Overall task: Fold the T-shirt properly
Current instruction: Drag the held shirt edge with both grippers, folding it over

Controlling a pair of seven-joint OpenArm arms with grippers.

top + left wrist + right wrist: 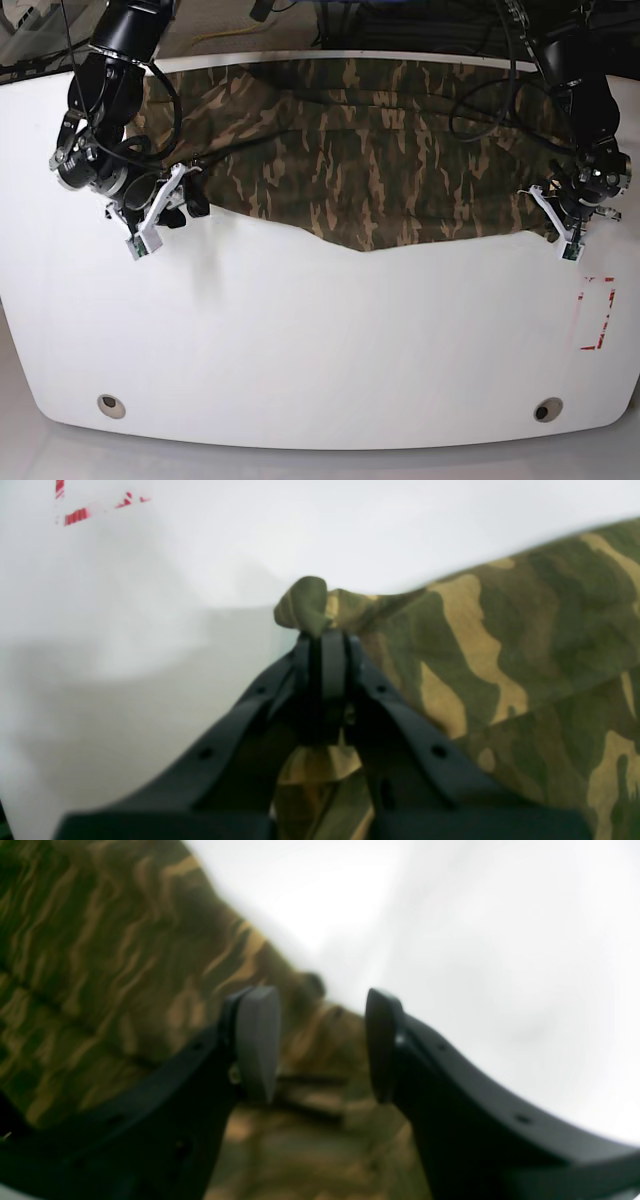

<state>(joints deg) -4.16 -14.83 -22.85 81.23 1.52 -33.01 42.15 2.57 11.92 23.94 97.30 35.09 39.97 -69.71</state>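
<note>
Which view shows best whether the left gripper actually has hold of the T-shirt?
Left wrist: the left gripper is shut on a bunched corner of the T-shirt. Base shows it only small at the shirt's edge; right wrist doesn't show it.

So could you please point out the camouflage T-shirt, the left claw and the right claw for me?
Olive, brown and tan camouflage cloth T-shirt (pixel 380 170): base view, middle of the body.
Left claw (pixel 322 637): left wrist view, tips pinching cloth.
Right claw (pixel 320 1045): right wrist view, gap between parted tips.

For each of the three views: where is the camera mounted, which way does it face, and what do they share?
Left wrist: behind the left gripper, facing its shut jaws pinching the T-shirt.
Right wrist: behind the right gripper, jaws open over blurred cloth.
Base: overhead, looking down on the table and both arms.
Shared: the camouflage shirt appears in all three.
</note>
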